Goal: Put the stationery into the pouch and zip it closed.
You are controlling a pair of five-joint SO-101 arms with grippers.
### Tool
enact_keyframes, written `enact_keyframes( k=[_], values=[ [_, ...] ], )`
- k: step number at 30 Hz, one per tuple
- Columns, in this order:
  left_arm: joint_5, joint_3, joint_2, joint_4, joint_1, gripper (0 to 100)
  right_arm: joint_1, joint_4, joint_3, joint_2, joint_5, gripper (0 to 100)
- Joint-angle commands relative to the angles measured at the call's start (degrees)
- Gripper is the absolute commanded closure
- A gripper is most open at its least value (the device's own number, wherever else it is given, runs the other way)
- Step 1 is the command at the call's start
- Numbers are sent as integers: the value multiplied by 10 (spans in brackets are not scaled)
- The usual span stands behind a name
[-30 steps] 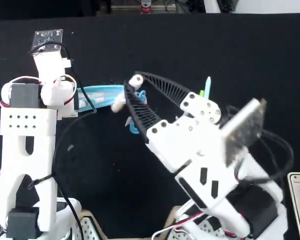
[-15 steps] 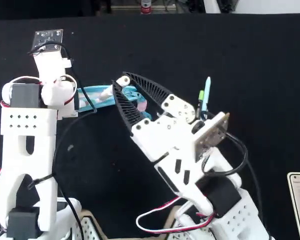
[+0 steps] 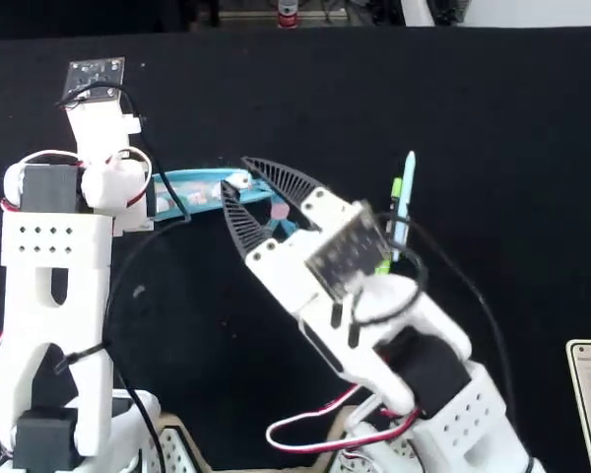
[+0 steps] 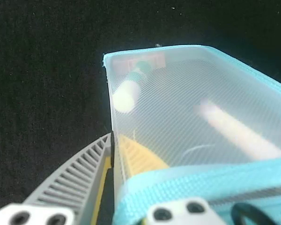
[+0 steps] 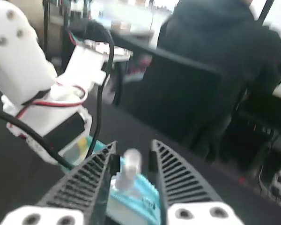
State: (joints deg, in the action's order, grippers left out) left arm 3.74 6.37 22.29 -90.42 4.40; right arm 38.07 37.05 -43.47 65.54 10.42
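The pouch (image 4: 192, 117), two items (image 4: 125, 96) inside, is clamped by the left gripper (image 4: 113, 140); a white stick (image 5: 126, 171) is being released by the right gripper (image 5: 133, 145); two pens (image 3: 407, 187) and the zipping are judged outstanding.

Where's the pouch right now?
In the high view the pouch is left of centre over the black table, its left end in the left claw, the right claw releasing a white marker at its right end.
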Motion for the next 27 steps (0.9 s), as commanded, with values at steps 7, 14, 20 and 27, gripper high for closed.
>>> enact_keyframes(
  k=[7,14,20,27],
  values=[
    [4,19,-7,-5,10,970,-1,235,305,-120,6,871],
    [4,19,-8,-5,10,970,-146,348,351,-130,-17,872],
    [4,19,-8,-5,10,970,-334,360,271,-210,-98,871],
    [4,19,-8,-5,10,970,-408,321,271,-410,-147,869]
  ],
)
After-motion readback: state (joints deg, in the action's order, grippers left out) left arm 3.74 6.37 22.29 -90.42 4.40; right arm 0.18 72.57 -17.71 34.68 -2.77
